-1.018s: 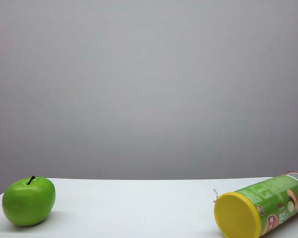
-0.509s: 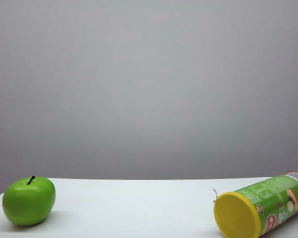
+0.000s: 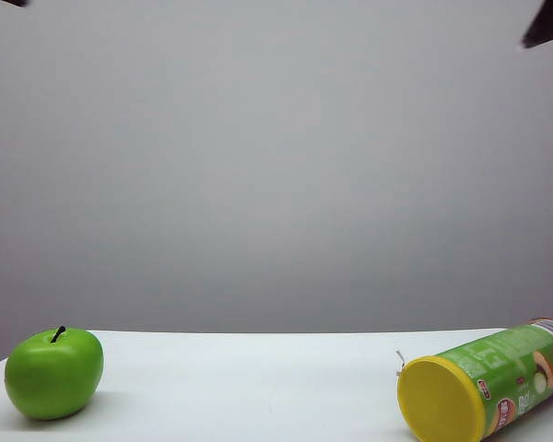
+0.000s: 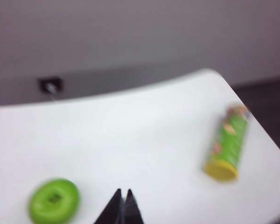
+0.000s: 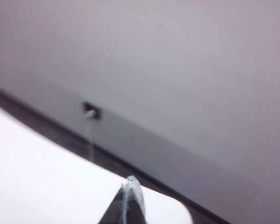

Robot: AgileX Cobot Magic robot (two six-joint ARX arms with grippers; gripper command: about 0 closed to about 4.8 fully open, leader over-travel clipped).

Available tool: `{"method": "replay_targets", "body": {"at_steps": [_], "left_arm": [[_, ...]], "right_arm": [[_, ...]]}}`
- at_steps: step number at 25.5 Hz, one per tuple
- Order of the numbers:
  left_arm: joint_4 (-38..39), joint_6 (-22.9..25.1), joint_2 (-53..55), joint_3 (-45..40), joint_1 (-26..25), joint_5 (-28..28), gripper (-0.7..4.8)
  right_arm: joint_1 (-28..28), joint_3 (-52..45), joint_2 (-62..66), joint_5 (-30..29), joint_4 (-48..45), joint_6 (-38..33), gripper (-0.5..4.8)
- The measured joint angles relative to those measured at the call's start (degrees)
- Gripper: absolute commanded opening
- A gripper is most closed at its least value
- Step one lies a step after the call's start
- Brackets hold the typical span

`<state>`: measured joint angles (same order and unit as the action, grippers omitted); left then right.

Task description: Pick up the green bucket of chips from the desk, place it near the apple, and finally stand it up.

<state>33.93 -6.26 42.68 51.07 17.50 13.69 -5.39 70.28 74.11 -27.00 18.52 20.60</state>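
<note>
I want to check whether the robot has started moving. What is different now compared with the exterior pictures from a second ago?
Two dark arm parts have come into the exterior view: one at the top right corner, a sliver at the top left corner. Neither touches anything. The left gripper and the right gripper are shut and hold nothing. The green bucket of chips stays lying on the desk, and the apple has not moved.
</note>
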Motion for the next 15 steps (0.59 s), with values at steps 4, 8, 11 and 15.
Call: {"method": "replay_targets", "body": {"at_steps": [4, 8, 11, 15], "left_arm": [[3.2, -0.6, 1.7, 0.0, 7.1, -4.2, -0.05], [3.7, -2.4, 4.9, 0.0, 13.0, -5.8, -0.05], [3.5, -2.6, 6.1, 0.1, 13.5, -7.0, -0.05], [3.6, -1.0, 8.6, 0.9, 14.3, -6.8, -0.05]], "right_arm": [[0.0, 4.7, 6.1, -6.6, 6.8, 7.2, -0.05], [0.0, 7.0, 11.5, -7.8, 11.4, 11.9, -0.04], [-0.1, 7.2, 14.6, -8.7, 12.9, 16.7, -0.04], [1.7, 7.2, 18.9, -7.6, 21.6, 26.6, 0.05]]}}
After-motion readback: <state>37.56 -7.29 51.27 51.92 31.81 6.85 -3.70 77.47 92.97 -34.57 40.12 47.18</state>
